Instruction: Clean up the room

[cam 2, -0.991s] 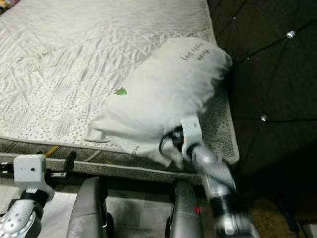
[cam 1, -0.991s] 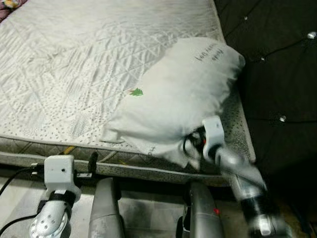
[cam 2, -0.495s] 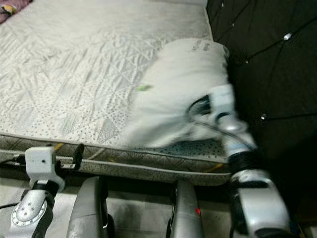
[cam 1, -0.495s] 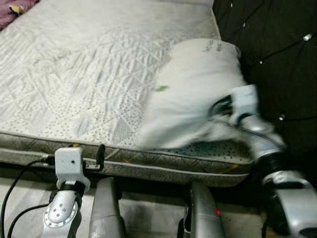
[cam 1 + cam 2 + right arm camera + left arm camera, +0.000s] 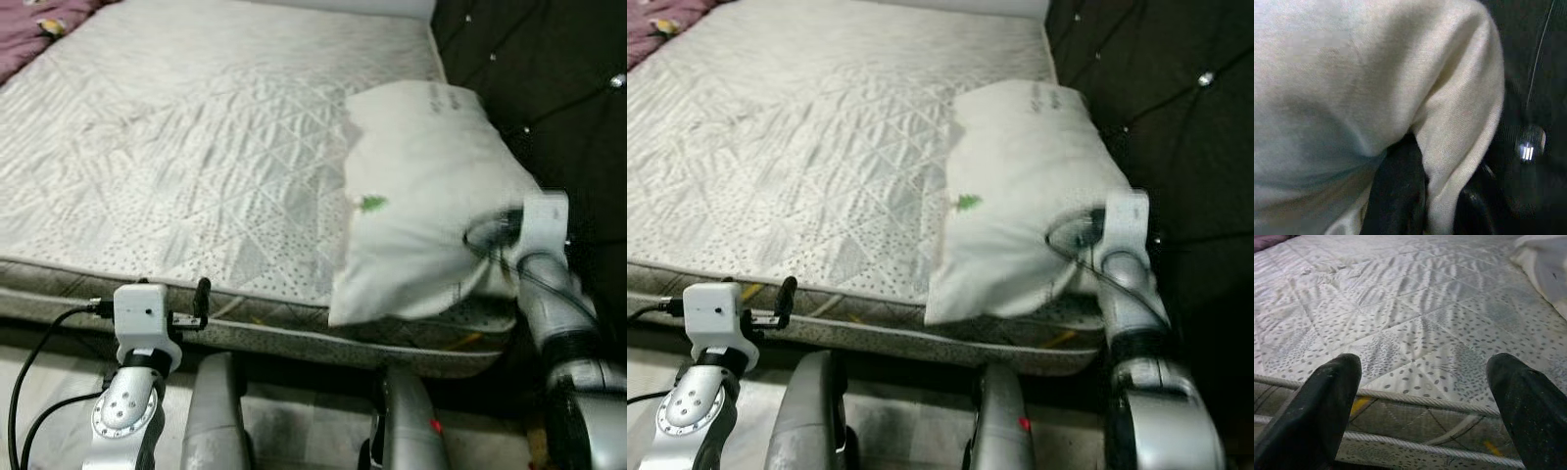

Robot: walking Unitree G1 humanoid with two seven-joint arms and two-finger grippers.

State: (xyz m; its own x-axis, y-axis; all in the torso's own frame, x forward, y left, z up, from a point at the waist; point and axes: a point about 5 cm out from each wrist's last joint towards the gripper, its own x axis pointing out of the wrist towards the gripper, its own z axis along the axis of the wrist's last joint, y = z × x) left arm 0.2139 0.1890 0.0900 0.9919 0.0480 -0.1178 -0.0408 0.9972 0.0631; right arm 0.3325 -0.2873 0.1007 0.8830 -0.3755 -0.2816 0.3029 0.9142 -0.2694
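Observation:
A white pillow [image 5: 421, 196] with a small green mark lies at the right end of the quilted mattress [image 5: 196, 147], beside the dark headboard. My right gripper [image 5: 487, 237] is shut on the pillow's near right corner, and pillow fabric wraps over a black finger [image 5: 1398, 191] in the right wrist view. My left gripper [image 5: 1422, 396] is open and holds nothing. It hovers low at the mattress's front edge [image 5: 199, 299], well left of the pillow.
The black tufted headboard [image 5: 558, 98] rises close on the right of the pillow and my right arm. A purple blanket [image 5: 29, 39] lies at the mattress's far left corner. My silver legs [image 5: 216, 421] stand against the bed's front side.
My right gripper has swung right and up toward the headboard, pulling the pillow's corner with it. The pillow has turned lengthwise along the headboard. The left arm has barely moved.

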